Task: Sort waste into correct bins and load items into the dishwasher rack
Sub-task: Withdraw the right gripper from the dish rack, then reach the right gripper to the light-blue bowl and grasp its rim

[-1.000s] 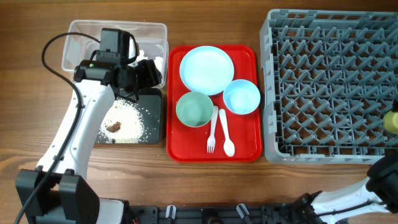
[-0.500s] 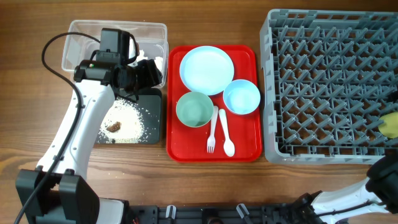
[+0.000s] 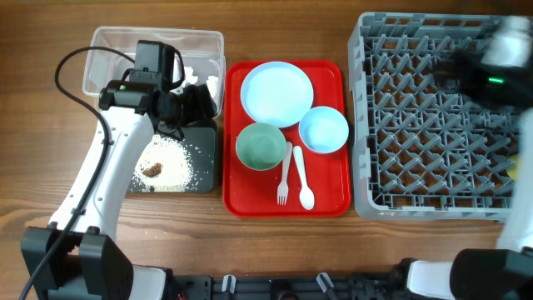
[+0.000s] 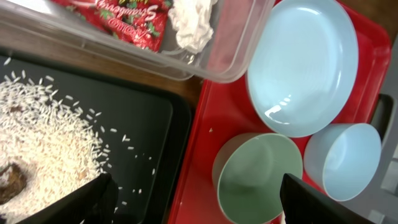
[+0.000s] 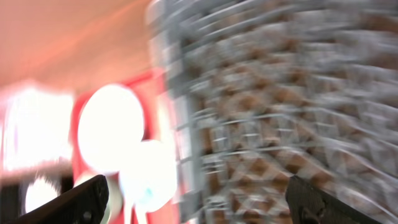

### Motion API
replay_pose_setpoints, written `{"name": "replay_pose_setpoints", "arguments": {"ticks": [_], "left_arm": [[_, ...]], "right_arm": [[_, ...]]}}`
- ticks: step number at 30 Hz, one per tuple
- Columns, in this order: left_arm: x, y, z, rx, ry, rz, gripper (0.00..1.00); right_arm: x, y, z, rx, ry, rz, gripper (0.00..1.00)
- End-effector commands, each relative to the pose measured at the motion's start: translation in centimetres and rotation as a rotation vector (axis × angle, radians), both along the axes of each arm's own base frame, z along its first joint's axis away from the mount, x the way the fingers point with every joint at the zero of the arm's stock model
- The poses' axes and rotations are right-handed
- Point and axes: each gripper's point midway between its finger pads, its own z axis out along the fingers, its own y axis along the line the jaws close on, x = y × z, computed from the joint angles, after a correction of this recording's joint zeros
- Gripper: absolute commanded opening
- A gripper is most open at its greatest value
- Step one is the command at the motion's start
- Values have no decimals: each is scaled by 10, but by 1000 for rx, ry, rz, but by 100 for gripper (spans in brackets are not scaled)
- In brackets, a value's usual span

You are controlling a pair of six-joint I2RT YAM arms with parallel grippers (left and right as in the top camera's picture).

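Observation:
My left gripper (image 3: 200, 98) is open and empty over the edge between the clear tub (image 3: 112, 50) and the black tray (image 3: 204, 158). In the left wrist view its fingers (image 4: 193, 199) span from the rice to the pale green bowl (image 4: 258, 177). The red wrapper (image 4: 118, 18) and white tissue (image 4: 193, 22) lie in the tub. Rice with brown bits (image 3: 166, 162) covers the black tray. The blue plate (image 3: 277, 93), blue bowl (image 3: 323, 131), green bowl (image 3: 261, 146), fork (image 3: 284, 175) and spoon (image 3: 302, 179) sit on the red tray. My right gripper (image 3: 454, 71), blurred, is open and empty (image 5: 199, 199) over the grey rack (image 3: 441, 125). The yellow cup (image 3: 510, 171) lies at the rack's right edge.
The red serving tray (image 3: 241, 196) lies between the bins and the rack. The left arm's cable loops over the table at the far left (image 3: 62, 75). Bare wood shows along the front edge (image 3: 250, 242).
My right arm has swung fast from the lower right edge to above the rack's far side. The yellow cup stays at the rack's right edge. The left arm has not moved.

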Motion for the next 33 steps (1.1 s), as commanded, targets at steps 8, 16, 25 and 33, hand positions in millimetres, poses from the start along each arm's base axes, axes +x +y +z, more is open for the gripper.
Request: {"name": "replay_pose_setpoints", "arguments": {"ticks": [8,16,25,33], "left_arm": [[-4,5,1,23,5,4,85],[-4,5,1,23,5,4,85],[-4,5,1,23,5,4,86],[-4,5,1,23,4,3,86]], "right_arm": [[19,145,-71,-253,113,405,93],[41,153,-160,-325,288,342,92],[21,163,-222,-270,475,430,91],[-10,166,-227,-215,609,447,68]]}}
